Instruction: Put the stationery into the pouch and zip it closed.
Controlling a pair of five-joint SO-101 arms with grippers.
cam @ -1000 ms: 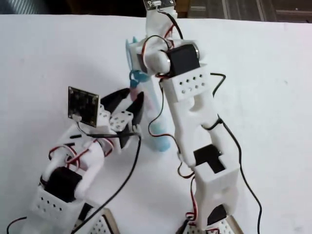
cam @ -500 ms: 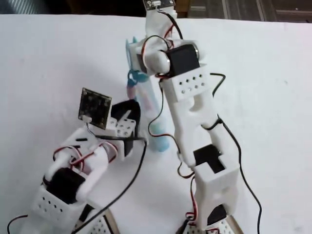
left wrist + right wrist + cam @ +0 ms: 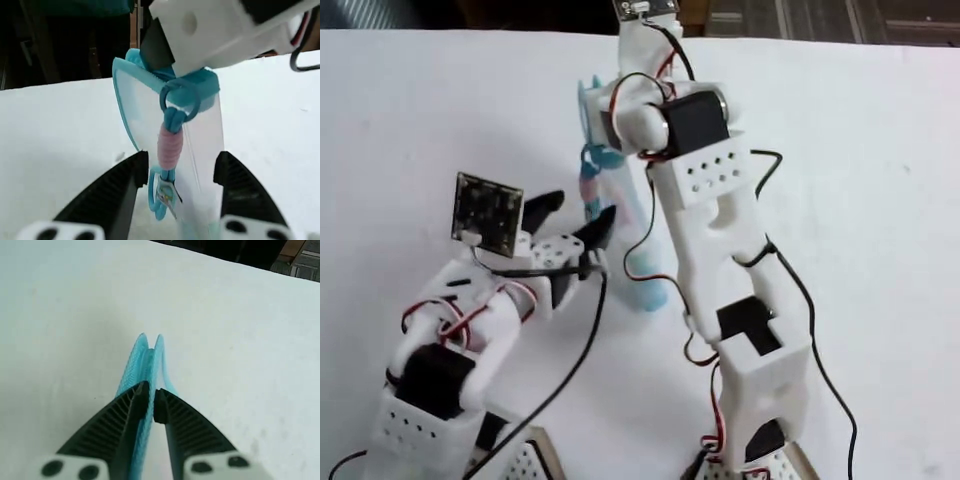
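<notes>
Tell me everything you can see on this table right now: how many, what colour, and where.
pouch: one, clear with light blue edging, mid-table between the arms.
zip pull charm: one, pink, on a blue ring, hanging at the pouch's held end.
table: one, white, under everything.
arms: two, white with black motors, left arm and right arm.
left pincer: black, open, fingers either side of the charm.
right pincer: black, shut on the pouch's end.
</notes>
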